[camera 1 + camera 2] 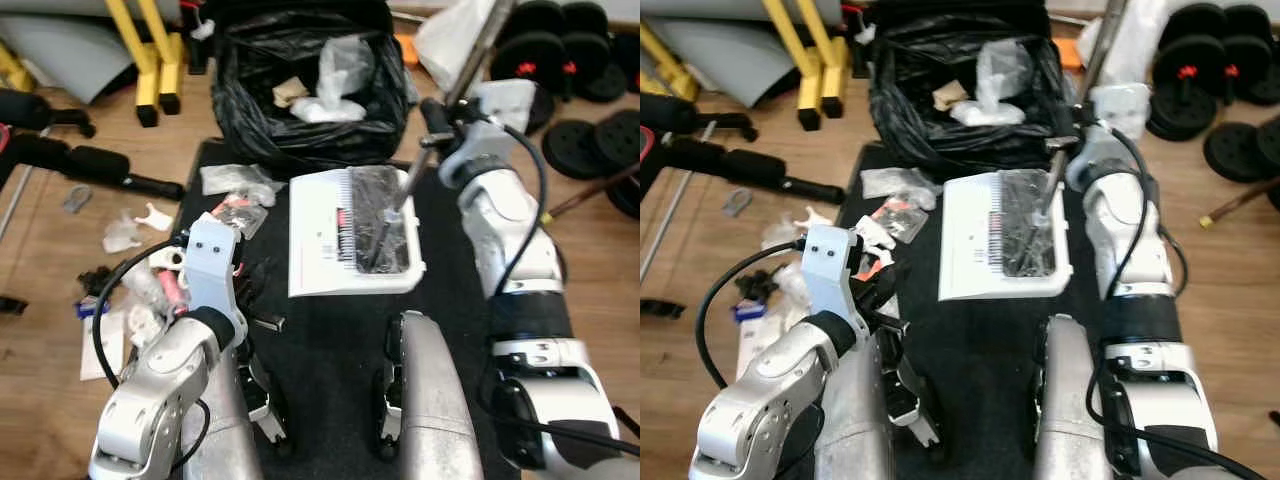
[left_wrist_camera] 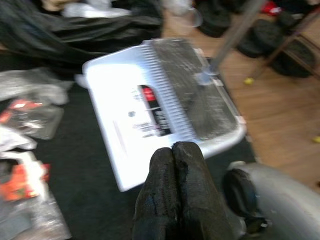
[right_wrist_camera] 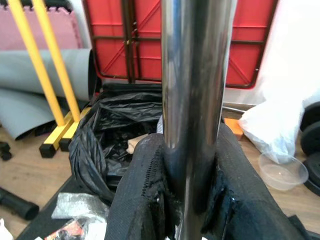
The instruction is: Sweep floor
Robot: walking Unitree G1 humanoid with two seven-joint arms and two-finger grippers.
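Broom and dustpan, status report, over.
Right gripper clamped on silver metal broom pole. Left gripper shut, empty. Black bristles resting in white plastic dustpan. Wrappers litter mat.

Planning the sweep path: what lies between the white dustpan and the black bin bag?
Bare black mat, in the left eye view; the white dustpan nearly meets the black bin bag. Wrappers lie off toward the robot's left.
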